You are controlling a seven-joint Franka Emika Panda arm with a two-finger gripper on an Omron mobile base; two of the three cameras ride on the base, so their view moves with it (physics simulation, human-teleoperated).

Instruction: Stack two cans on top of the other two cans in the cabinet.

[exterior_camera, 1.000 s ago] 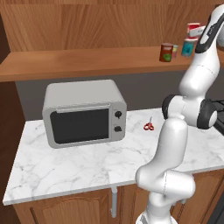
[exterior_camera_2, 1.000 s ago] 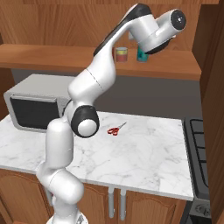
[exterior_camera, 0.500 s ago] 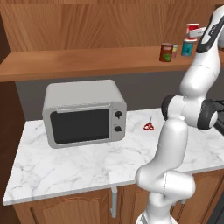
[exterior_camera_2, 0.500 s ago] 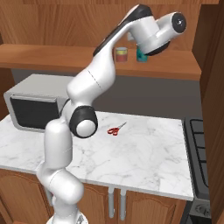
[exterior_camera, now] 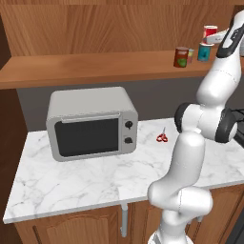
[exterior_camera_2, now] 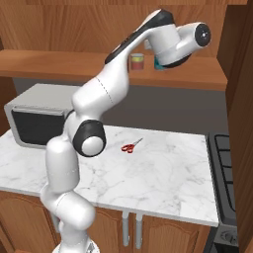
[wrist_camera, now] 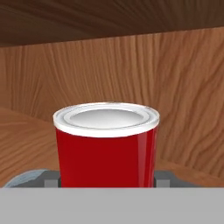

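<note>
Gripper (wrist_camera: 107, 181) is clamped on the bright red can (wrist_camera: 106, 144): in the hand view the can sits upright between the two dark fingertips (wrist_camera: 51, 179), silver lid up, wood-grain cabinet back panel (wrist_camera: 183, 87) behind it.

Left base view: the red can (exterior_camera: 210, 34) is at the far right of the shelf, directly above the teal-blue can (exterior_camera: 205, 51). Can't tell whether the two touch or there's a gap. The arm (exterior_camera: 217, 90) reaches up to that spot and covers the lower right part of the red one.

Dark red-brown can (exterior_camera: 181, 57) with green patch stands upright on the shelf board (exterior_camera: 95, 69), left of the teal one. Pale yellow-green can (exterior_camera: 190, 55) is just behind and right of it, mostly hidden, between the dark can and the teal can.

Right base view: the can behind the dark one (exterior_camera_2: 137, 62) is visible on the shelf beside the arm's wrist; a sliver of teal (exterior_camera_2: 157, 64) shows under the hand.

On the marble tabletop (exterior_camera: 76, 176) below: grey microwave (exterior_camera: 90, 124) at left, door closed; red-handled scissors (exterior_camera: 162, 137) lying flat to its right, well apart from it. Stove edge (exterior_camera_2: 225, 163) at the far right in the right base view.
</note>
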